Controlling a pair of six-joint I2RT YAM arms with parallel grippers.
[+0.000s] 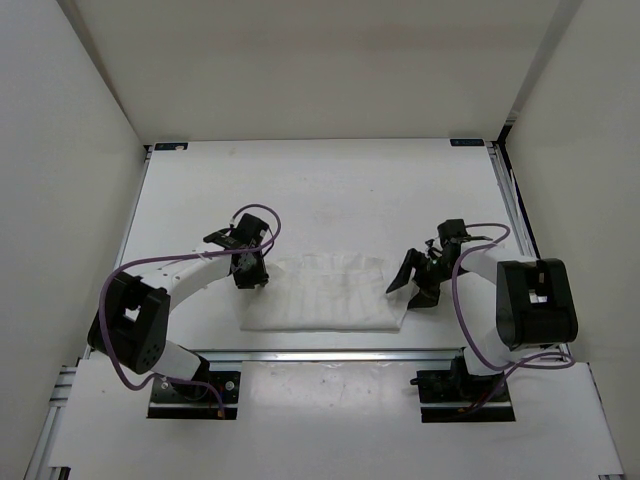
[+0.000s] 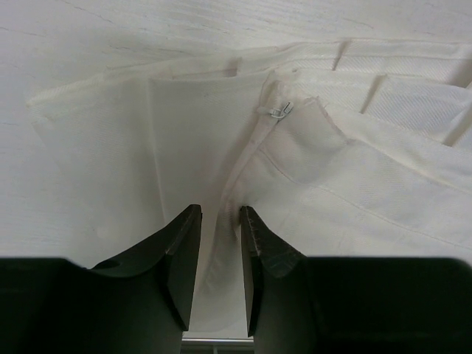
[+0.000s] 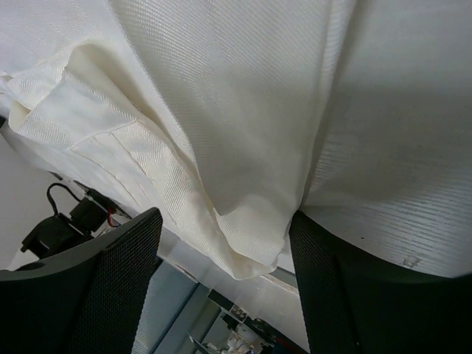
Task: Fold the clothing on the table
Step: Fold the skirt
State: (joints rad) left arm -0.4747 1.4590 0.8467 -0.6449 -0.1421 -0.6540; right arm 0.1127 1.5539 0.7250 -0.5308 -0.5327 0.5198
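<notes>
While the clothing (image 1: 325,295) is laid flat as a folded, roughly rectangular pad in the lower middle of the top view, its long axis is run from left to right, parallel to the lower edge of the table (image 1: 330,190), and its lower side is seen slightly wider than its upper one. The left gripper (image 1: 249,279) is set at its upper left corner, jaws parted by a narrow gap with nothing clamped. The right gripper (image 1: 410,289) is placed at its right end, jaws spread wide and gripping nothing, with a loose corner lying between them.
</notes>
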